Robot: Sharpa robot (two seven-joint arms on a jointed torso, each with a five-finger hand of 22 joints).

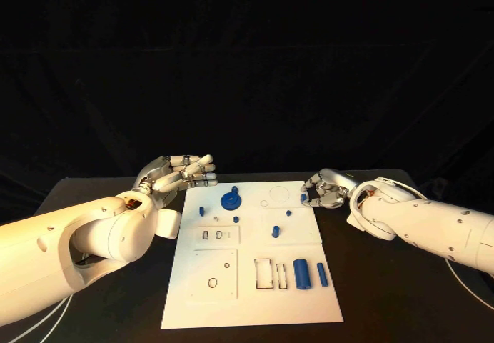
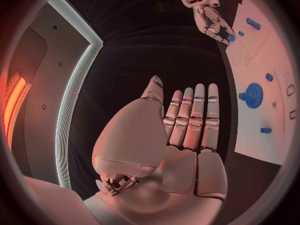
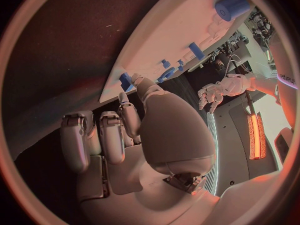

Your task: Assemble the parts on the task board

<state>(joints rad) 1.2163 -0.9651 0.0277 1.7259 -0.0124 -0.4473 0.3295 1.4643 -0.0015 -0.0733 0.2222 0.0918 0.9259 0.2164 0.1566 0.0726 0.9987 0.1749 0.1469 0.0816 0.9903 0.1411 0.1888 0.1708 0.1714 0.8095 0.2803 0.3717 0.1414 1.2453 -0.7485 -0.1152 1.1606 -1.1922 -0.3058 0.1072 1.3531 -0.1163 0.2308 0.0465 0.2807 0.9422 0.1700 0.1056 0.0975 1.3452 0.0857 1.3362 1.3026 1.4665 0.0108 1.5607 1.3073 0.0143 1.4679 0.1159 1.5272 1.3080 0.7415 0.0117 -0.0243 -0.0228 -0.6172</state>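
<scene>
From my remote station I see a black counter (image 1: 103, 193) with the white board (image 1: 252, 300) lying in its middle.

At about nine o'clock of the board's far end, my left robot hand (image 1: 185, 174) hovers just off the board's far-left corner. It is wide and flat, fingers (image 2: 190, 117) straight and side by side, holding nothing.

On the board, going left to right: a small blue peg (image 1: 202, 211) near the left edge at ten o'clock; a blue gear (image 1: 232, 199) at eleven o'clock, standing beside the left hand's fingertips but apart from them; two more small pegs below it toward the centre, the lower one (image 1: 276, 231) near the board's middle. At five o'clock lie a thick blue cylinder (image 1: 300, 274) and a thinner blue bar (image 1: 321, 274), side by side, next to outlined rectangular slots.

At one o'clock, my right robot hand (image 1: 322, 191) sits at the board's far-right corner, fingers curled inward. A small blue part (image 3: 125, 80) shows at its fingertips; I cannot tell whether it is pinched or merely touched.
</scene>
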